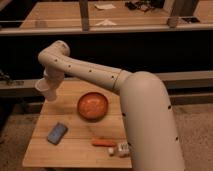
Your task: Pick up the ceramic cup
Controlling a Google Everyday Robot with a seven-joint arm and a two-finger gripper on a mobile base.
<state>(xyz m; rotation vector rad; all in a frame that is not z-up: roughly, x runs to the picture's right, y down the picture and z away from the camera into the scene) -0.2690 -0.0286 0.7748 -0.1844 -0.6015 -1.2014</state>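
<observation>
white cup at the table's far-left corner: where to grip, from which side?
Take the ceramic cup by its upper wall near the rim, coming from above: it looks upright, tapers downward and shows no handle. The pincer sits right over it at the table's far-left corner.

My end effector (pixel 48 87) past the wooden bench (pixel 80 147) edge, speckled floor (pixel 192 125), dark rail (pixel 100 30), dim light
</observation>
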